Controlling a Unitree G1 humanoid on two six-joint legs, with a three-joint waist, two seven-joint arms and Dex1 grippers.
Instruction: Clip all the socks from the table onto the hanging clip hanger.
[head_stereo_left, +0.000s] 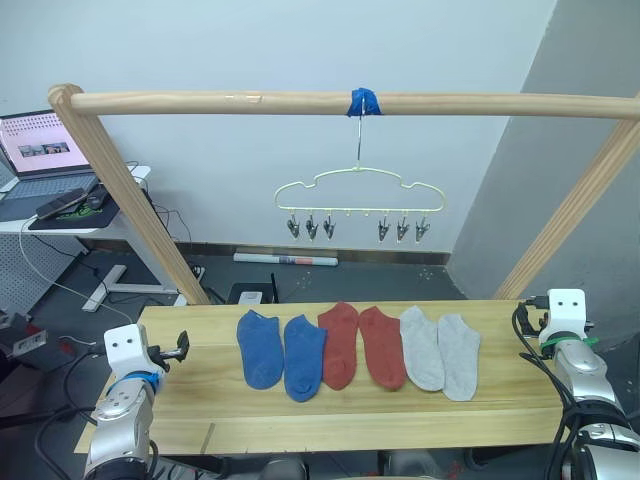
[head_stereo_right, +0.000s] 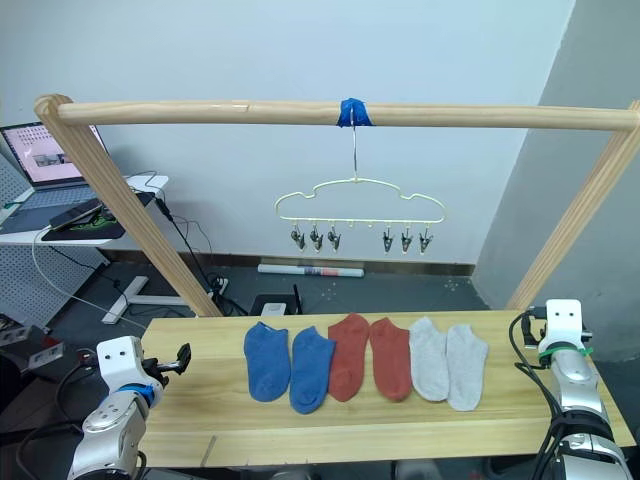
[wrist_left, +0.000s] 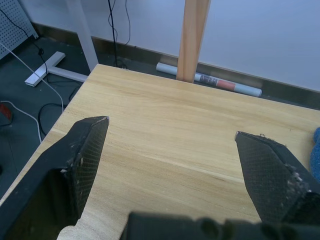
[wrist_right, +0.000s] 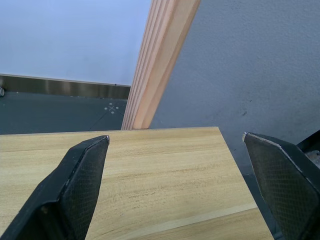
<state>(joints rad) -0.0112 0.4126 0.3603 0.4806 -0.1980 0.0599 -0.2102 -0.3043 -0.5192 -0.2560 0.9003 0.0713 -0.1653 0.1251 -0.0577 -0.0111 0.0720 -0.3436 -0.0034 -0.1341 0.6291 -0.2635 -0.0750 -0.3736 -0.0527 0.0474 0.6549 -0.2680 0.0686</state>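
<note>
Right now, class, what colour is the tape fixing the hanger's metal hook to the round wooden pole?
Blue: the tape wraps the pole where the hook hangs, best seen in the right eye view.

The left arm (head_stereo_left: 120, 415) is made of shiny silver metal with round, bumpy parts. On top of it sits a white box with two little dark dots. A bright blue band goes around the arm just under the box. Thin black cables run along the arm beside the table (head_stereo_left: 350, 425).

The right arm (head_stereo_left: 590, 400) is silver too, with the same white box with two dots on top. Its band is green. Thick black cables loop beside it, near the table's edge.

The left gripper (wrist_left: 172, 165) has two black fingers (wrist_left: 82, 155) shaped like wedges, with a rough, criss-cross skin. The right gripper (wrist_right: 175, 185) has the same black, bumpy fingers (wrist_right: 75, 185).
</note>
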